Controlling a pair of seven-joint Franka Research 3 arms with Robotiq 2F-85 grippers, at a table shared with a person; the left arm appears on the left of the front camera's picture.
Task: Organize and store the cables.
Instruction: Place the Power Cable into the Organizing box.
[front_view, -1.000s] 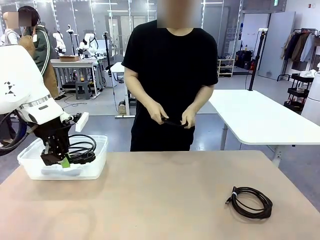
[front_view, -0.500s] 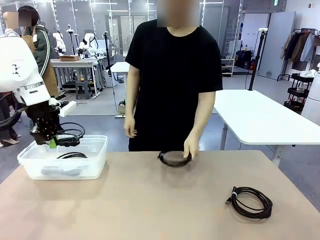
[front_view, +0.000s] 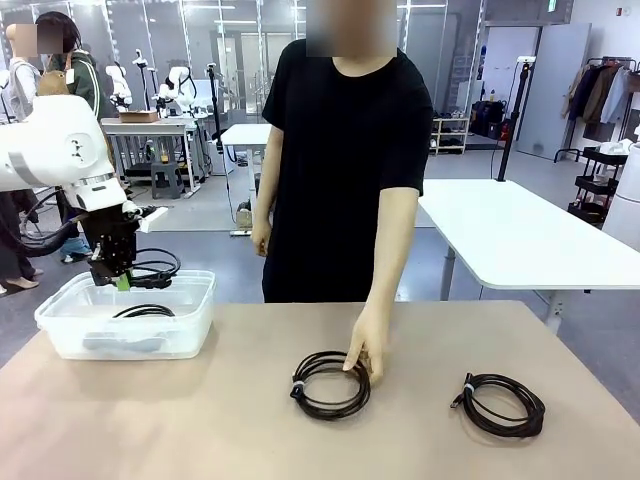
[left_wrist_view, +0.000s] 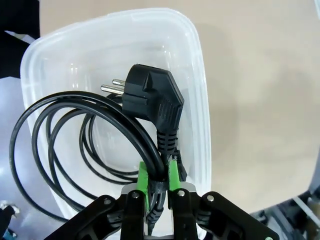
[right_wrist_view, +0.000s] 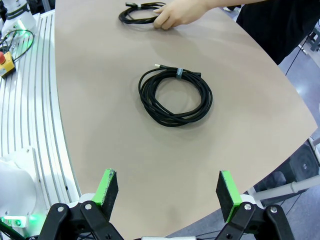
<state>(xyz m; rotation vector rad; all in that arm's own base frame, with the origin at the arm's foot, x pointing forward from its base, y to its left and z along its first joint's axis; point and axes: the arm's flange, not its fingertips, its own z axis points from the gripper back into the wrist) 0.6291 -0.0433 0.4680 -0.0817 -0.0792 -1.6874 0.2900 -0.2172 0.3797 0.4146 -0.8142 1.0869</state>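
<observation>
1. Open lab hall with white tables in the background; the work surface was a beige tabletop (front_view: 230, 430).
2. A person in a black T-shirt (front_view: 345, 150) stood at the far edge, one hand (front_view: 366, 345) down on the table.
3. A clear plastic tub (front_view: 60, 335) sat at the table's left end, with one thin black cord (front_view: 143, 311) lying inside.
4. The left gripper (front_view: 112, 281) hung over the inside of the tub, green pads (left_wrist_view: 143, 175) clamped on a coiled black power cable (left_wrist_view: 50, 130) just below its plug.
5. The right gripper (right_wrist_view: 168, 187) hovered above the near table edge, fingers wide apart, nothing between them.
6. The banded black coil (right_wrist_view: 175, 95) lay flat on the right side, well apart from both grippers.
7. The middle black coil (front_view: 330, 385) lay flat at table centre, the person's fingertips touching its far rim.
8. The black angled two-pin plug (left_wrist_view: 150, 97) stuck out past the pads, above the tub.
</observation>
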